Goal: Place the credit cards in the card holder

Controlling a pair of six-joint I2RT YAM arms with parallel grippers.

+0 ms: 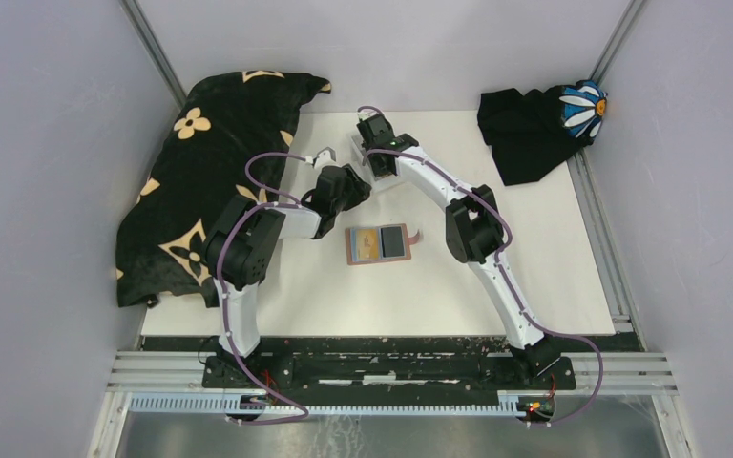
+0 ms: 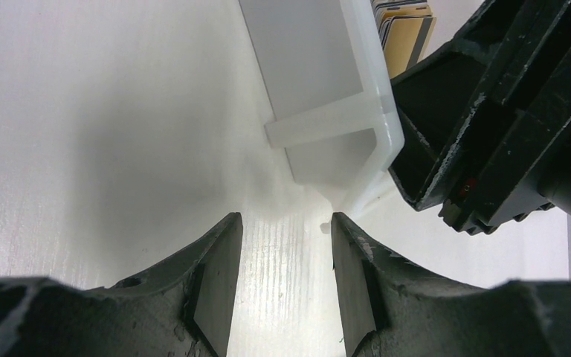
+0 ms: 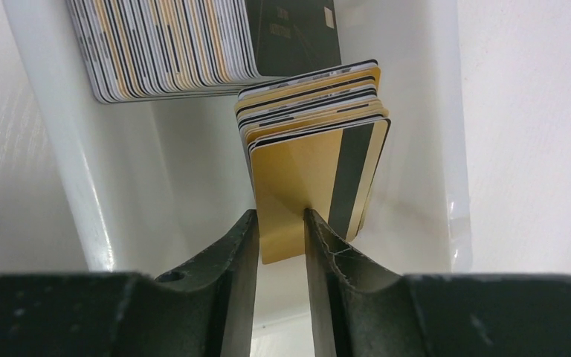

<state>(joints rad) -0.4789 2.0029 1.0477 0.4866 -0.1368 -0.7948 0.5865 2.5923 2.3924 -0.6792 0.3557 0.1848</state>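
The tan card holder lies open on the white table, with a blue-grey card in its right half. Many credit cards stand in two stacks in a white tray, a gold one with a black stripe at the front. My right gripper reaches into the tray, its jaws a narrow gap apart, with the fingertips in front of the gold card's lower corner. In the top view it is over the tray. My left gripper is open and empty, just before the tray's corner; in the top view it is left of the tray.
A black flower-print cloth lies bunched along the left wall. A black cloth with a daisy-patterned item lies at the back right. A small white object sits near the left arm. The right arm's black wrist is close to my left fingers.
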